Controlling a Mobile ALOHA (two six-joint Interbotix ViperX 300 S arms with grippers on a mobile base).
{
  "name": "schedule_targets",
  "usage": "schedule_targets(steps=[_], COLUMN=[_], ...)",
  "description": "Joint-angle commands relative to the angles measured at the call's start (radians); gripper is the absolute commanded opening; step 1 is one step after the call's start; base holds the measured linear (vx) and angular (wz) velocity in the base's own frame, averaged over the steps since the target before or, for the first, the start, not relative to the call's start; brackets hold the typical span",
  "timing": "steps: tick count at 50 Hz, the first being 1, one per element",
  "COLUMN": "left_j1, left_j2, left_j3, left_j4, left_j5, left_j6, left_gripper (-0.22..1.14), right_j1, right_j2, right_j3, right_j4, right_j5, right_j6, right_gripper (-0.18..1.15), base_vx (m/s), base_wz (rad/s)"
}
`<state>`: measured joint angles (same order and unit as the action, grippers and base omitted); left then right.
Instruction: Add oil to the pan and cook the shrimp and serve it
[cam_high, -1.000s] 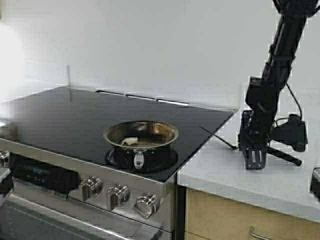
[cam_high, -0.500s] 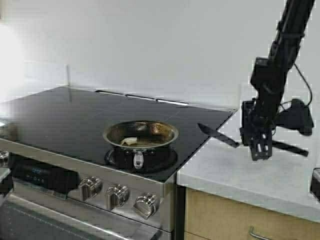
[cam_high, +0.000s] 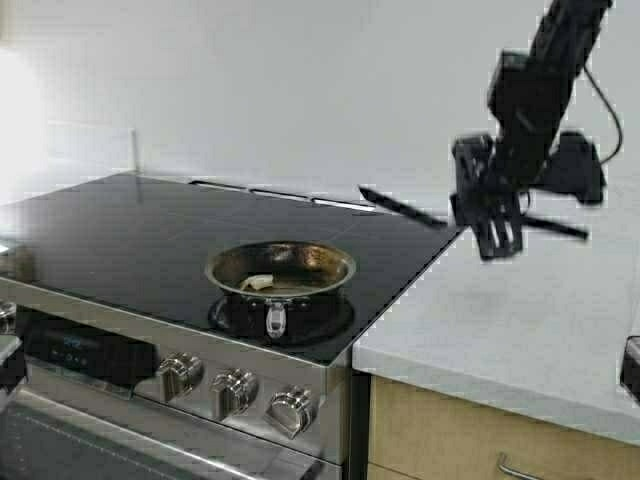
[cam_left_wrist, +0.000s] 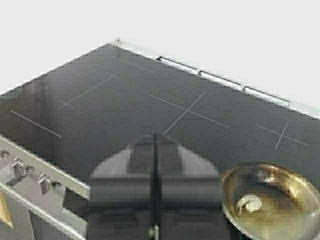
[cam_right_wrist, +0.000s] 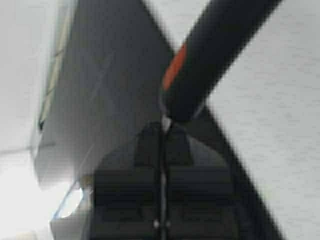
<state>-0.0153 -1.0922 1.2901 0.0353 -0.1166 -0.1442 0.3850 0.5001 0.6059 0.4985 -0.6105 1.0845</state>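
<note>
The pan (cam_high: 312, 262) sits on the front right burner of the black cooktop, with one pale curled shrimp (cam_high: 259, 283) inside near its left wall. My right gripper (cam_high: 490, 228) hangs above the counter's left end, shut on a long black spatula (cam_high: 400, 207) whose blade points left over the cooktop's corner. In the right wrist view the spatula's black handle with an orange mark (cam_right_wrist: 220, 50) crosses just past my right gripper (cam_right_wrist: 162, 125). My left gripper (cam_left_wrist: 154, 137) is shut and empty, high over the stove's front, left of the pan (cam_left_wrist: 295, 200) and shrimp (cam_left_wrist: 248, 204). The oil is out of view.
The black glass cooktop (cam_high: 130, 225) stretches left and back of the pan. Steel knobs (cam_high: 235, 390) line the stove's front. A white counter (cam_high: 520, 320) lies to the right, with a wall close behind everything.
My right gripper has lifted the spatula off the counter, rising and moving left toward the stove. Pan and shrimp have not moved.
</note>
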Motion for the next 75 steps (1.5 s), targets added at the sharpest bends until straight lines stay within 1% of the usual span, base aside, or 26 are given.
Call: schedule_targets(steps=[1,4,8,12,14,16,18,20,26,27,28,29,35,44,48,53,54,57,64,70,75], left_j1=[0.000,0.000,-0.005,-0.031,-0.051,-0.074,-0.100,-0.127,-0.190,-0.195,-0.201,-0.206,-0.256,-0.330,-0.342,-0.342,-0.342,-0.342,-0.284,-0.247,-0.247], left_j2=[0.029,0.044,0.067,0.097,0.112,0.129,0.147,0.169,0.259,0.279,0.301,0.322,0.463,0.721,0.873,1.123,1.144,1.308,1.603,1.775,1.856], left_j3=[-0.014,-0.017,-0.025,-0.038,-0.048,-0.052,-0.057,-0.061,-0.074,-0.075,-0.075,-0.077,-0.074,-0.078,-0.087,-0.124,-0.130,-0.173,-0.293,-0.397,-0.479], left_j4=[-0.002,-0.002,-0.018,-0.038,-0.038,-0.040,-0.043,-0.048,-0.057,-0.058,-0.058,-0.058,-0.058,-0.055,-0.021,0.097,0.110,0.201,0.367,0.474,0.528], left_j5=[-0.002,0.000,0.012,0.032,0.043,0.052,0.058,0.060,0.058,0.058,0.058,0.058,-0.003,-0.261,-0.388,-0.574,-0.594,-0.742,-0.983,-1.103,-1.143], left_j6=[0.000,0.000,-0.002,-0.011,-0.020,-0.025,-0.038,-0.054,-0.124,-0.138,-0.149,-0.160,-0.210,-0.305,-0.360,-0.460,-0.469,-0.549,-0.724,-0.845,-0.934], left_gripper=[0.03,0.03,0.03,0.04,0.07,0.13,0.24,0.39,0.96,1.04,1.09,1.11,0.98,0.99,0.99,0.99,0.99,0.99,0.99,0.99,0.99], right_j1=[0.017,0.029,0.041,0.054,0.064,0.071,0.074,0.075,0.075,0.075,0.075,0.075,0.075,0.080,0.083,0.083,0.083,0.083,0.083,0.083,0.083], right_j2=[-0.127,-0.181,-0.238,-0.288,-0.311,-0.331,-0.348,-0.367,-0.407,-0.413,-0.419,-0.423,-0.459,-0.482,-0.485,-0.486,-0.485,-0.489,-0.495,-0.502,-0.500], right_j3=[-0.003,-0.002,0.003,0.009,0.017,0.025,0.032,0.041,0.092,0.100,0.109,0.117,0.163,0.216,0.229,0.244,0.245,0.249,0.256,0.264,0.268], right_j4=[0.002,0.029,0.058,0.074,0.087,0.109,0.126,0.135,0.112,0.106,0.097,0.092,0.051,0.003,0.002,0.002,0.002,0.000,-0.002,-0.002,-0.002], right_j5=[-0.015,-0.006,0.017,0.031,0.029,0.029,0.028,0.028,0.017,0.011,0.006,0.000,-0.017,-0.058,-0.067,-0.086,-0.089,-0.092,-0.092,-0.095,-0.097], right_j6=[-0.181,-0.341,-0.500,-0.650,-0.721,-0.785,-0.825,-0.850,-0.856,-0.856,-0.856,-0.856,-0.856,-0.857,-0.857,-0.857,-0.857,-0.857,-0.857,-0.859,-0.859], right_gripper=[0.08,0.08,0.08,0.08,0.08,0.08,0.08,0.08,0.08,0.08,0.08,0.08,0.08,0.08,0.08,0.08,0.08,0.08,0.08,0.08,0.08], base_vx=[0.00,0.00,0.00,0.00,0.00,0.00,0.00,0.00,0.00,0.00,0.00,0.00,0.00,0.00,0.00,0.00,0.00,0.00,0.00,0.00,0.00], base_wz=[0.00,0.00,0.00,0.00,0.00,0.00,0.00,0.00,0.00,0.02,0.02,0.02,0.00,0.01,0.00,0.00,0.00,0.00,0.00,0.00,0.00])
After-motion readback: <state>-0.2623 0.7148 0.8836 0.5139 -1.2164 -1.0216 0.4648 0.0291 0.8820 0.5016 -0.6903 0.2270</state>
